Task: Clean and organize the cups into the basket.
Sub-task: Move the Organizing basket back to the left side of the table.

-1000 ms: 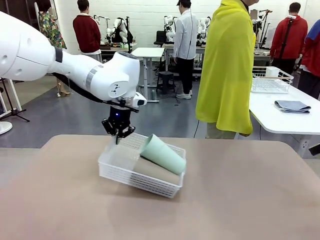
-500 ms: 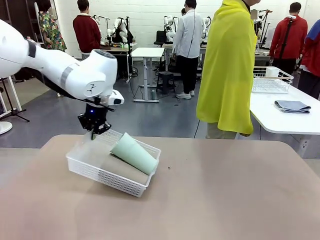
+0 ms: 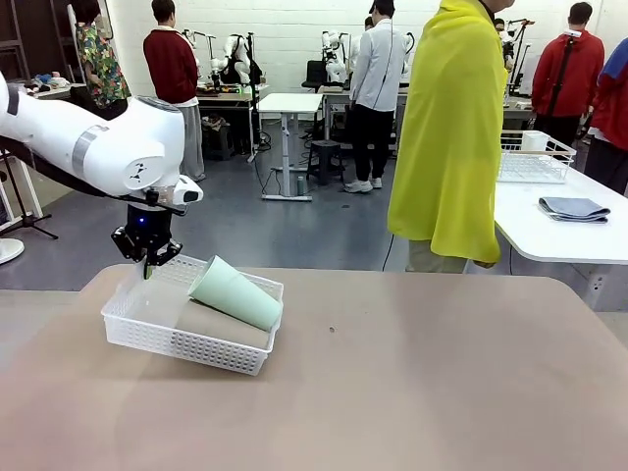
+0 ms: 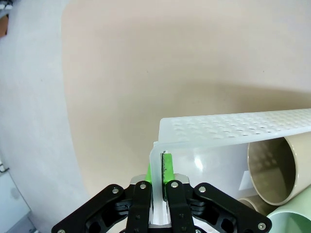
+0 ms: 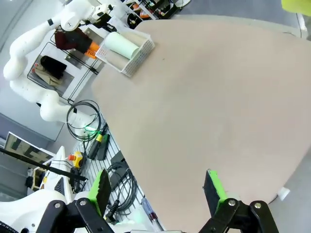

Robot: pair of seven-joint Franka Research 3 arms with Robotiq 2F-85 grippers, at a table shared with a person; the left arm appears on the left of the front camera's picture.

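The white lattice basket sits at the table's left with its far end lifted a little. A pale mint-green cup lies slanted on top of a tan cup inside it. My left gripper is shut on the basket's far left rim. In the left wrist view the gripper pinches the thin basket wall, with a tan cup's open mouth and the mint cup to the right. My right gripper hangs open high over the table, far from the basket.
The tan table stretches bare to the right of the basket. A person in a yellow top stands at the far edge. A second white table at the right carries a wire basket and a folded grey cloth.
The left gripper has pulled the basket, cups inside, leftward across the table from near the middle. The grip on the rim has stayed shut.
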